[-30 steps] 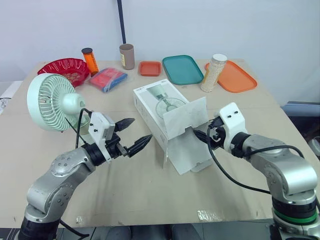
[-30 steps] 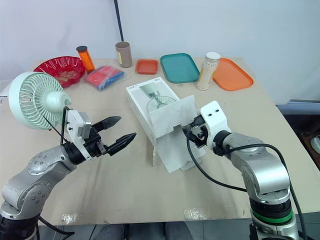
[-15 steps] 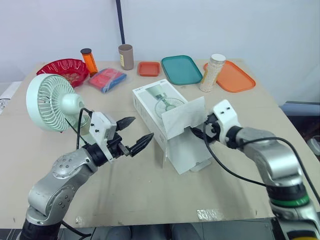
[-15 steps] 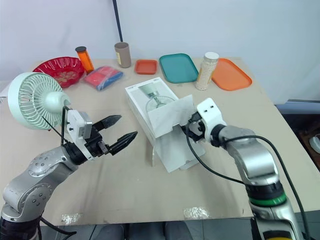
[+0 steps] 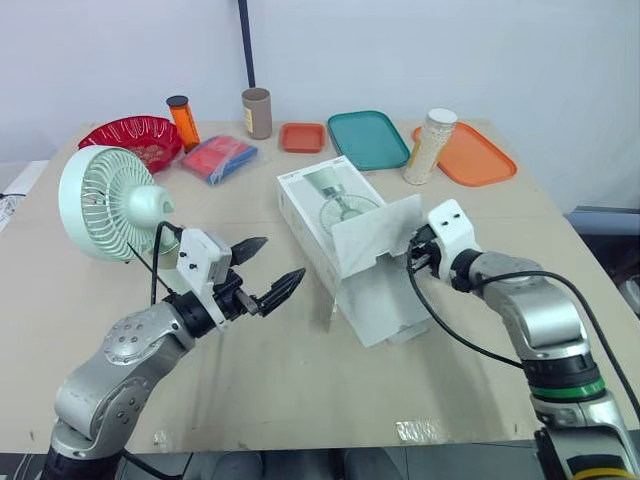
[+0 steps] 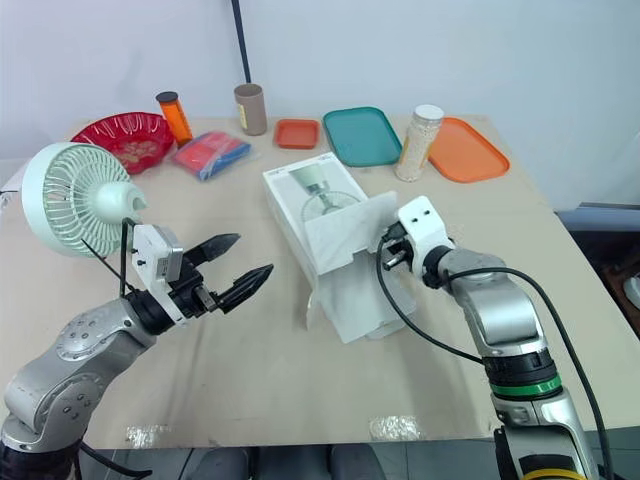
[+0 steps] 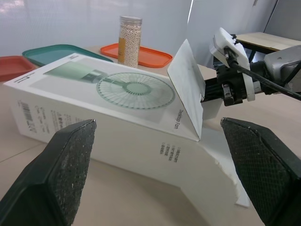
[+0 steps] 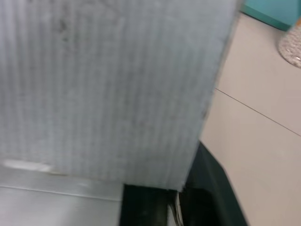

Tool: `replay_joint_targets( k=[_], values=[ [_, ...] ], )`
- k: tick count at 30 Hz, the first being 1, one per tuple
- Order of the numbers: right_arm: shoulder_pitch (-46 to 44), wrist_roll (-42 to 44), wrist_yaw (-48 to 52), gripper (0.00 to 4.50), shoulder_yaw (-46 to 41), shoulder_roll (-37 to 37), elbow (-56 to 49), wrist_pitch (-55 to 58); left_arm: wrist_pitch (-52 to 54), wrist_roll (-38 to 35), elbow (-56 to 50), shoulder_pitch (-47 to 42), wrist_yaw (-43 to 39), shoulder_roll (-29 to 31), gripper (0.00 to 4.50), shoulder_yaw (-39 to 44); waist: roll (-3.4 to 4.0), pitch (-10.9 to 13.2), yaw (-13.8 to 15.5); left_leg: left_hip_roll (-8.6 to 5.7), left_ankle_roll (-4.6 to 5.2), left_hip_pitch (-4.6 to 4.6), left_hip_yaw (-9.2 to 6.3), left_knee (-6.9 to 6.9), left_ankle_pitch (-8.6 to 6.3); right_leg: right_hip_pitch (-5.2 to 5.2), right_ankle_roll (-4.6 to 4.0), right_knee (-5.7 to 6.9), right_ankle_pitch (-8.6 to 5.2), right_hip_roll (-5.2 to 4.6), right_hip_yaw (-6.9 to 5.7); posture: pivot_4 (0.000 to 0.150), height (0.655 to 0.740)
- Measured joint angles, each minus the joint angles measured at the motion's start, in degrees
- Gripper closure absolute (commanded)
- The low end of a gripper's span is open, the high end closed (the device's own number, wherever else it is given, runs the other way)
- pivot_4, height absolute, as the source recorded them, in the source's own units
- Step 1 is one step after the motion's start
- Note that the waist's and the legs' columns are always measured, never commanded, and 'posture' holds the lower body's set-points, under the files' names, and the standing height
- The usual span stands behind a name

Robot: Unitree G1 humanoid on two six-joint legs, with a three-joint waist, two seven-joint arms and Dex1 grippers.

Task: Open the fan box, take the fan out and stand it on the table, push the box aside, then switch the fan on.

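The pale green fan (image 5: 110, 205) stands upright at the table's left, out of its box. The white fan box (image 5: 330, 205) lies on its side mid-table, its end flap (image 5: 375, 235) raised and the open end facing me. My right gripper (image 5: 412, 252) is at that flap's right edge, shut on it; the right wrist view has the flap (image 8: 117, 84) pressed close over the dark fingers (image 8: 207, 188). My left gripper (image 5: 283, 258) hovers open just left of the box, holding nothing. Its fingers (image 7: 70, 165) frame the box (image 7: 103, 94) in the left wrist view.
Along the back of the table sit a red bowl (image 5: 130, 135), an orange bottle (image 5: 182, 120), a brown cup (image 5: 257, 112), a blue-red packet (image 5: 218, 158), a small orange tray (image 5: 301, 137), a teal tray (image 5: 368, 138), a bead jar (image 5: 428, 147) and an orange tray (image 5: 475, 155).
My right gripper has gone from open to shut at the flap's edge. The box has shifted a little to the right. The left arm has held still.
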Motion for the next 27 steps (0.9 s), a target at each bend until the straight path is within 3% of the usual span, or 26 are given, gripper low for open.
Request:
replay_joint_targets(
  k=[7,14,20,27],
  values=[
    [6.5,3.3,-1.7,4.47,-8.5,-0.2,-12.7,10.0,-0.3,0.1,1.2,-0.7,-2.9,-0.2,0.00,-1.3,0.00,0.0,0.1,-0.01,0.00,0.00,-0.01,0.01,0.00,0.00,0.00,0.00,0.00,0.01,0.00,0.150,0.7400],
    [16.1,9.8,-2.1,4.47,-24.3,0.3,-26.7,24.4,-1.8,2.5,4.7,-3.7,-10.3,2.7,0.00,-4.1,0.03,0.0,0.2,-0.04,0.01,0.00,0.00,0.01,0.00,0.02,0.01,0.00,0.00,0.00,0.01,0.150,0.7400],
    [19.1,11.6,-2.0,4.47,-34.7,-0.6,-27.8,31.9,-4.8,5.6,10.7,-9.3,-18.2,4.9,0.00,-7.7,0.25,-0.1,0.0,-0.03,0.03,0.08,0.01,-0.02,-0.01,0.05,0.02,0.00,0.00,0.06,0.03,0.150,0.7400],
    [26.2,12.2,1.1,4.47,-42.4,-5.4,-26.5,32.1,-5.2,6.6,15.1,-15.1,-25.2,5.6,0.00,-10.4,0.32,-0.2,0.1,-0.07,0.22,0.04,0.05,0.01,-0.11,0.07,0.08,-0.08,-0.03,0.02,0.07,0.150,0.7400]
  ],
)
